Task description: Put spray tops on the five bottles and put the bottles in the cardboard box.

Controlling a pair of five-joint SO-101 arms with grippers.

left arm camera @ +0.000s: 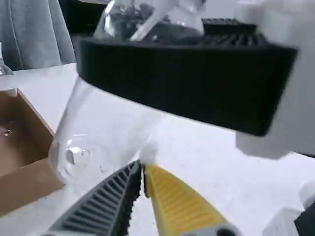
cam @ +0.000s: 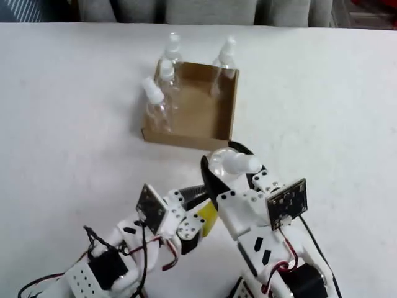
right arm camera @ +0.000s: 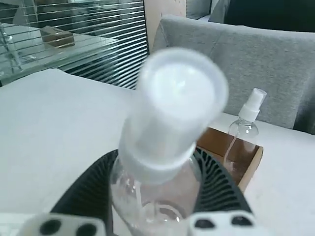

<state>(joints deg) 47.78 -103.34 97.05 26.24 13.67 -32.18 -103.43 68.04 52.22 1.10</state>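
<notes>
We see right pincer [right arm camera: 155, 196] clamped on capped bottle [right arm camera: 172, 113] beside box [cam: 186, 139]; left pincer [left arm camera: 141, 182] closed, empty, by its base; four others [cam: 166, 81] boxed.

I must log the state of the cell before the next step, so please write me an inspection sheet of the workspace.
Surface: white table, no spill seen.
Job's things: box with four bottles, tops on, standing along its left and far sides; fifth bottle, top on, held above the table.
Clutter: nothing seen.
Grippers: right pincer shut on the fifth bottle; left pincer shut, tips close to that bottle's base.
Cables: wires loose at the arm bases.
Surroundings: grey seats behind the table; blinds.
</notes>
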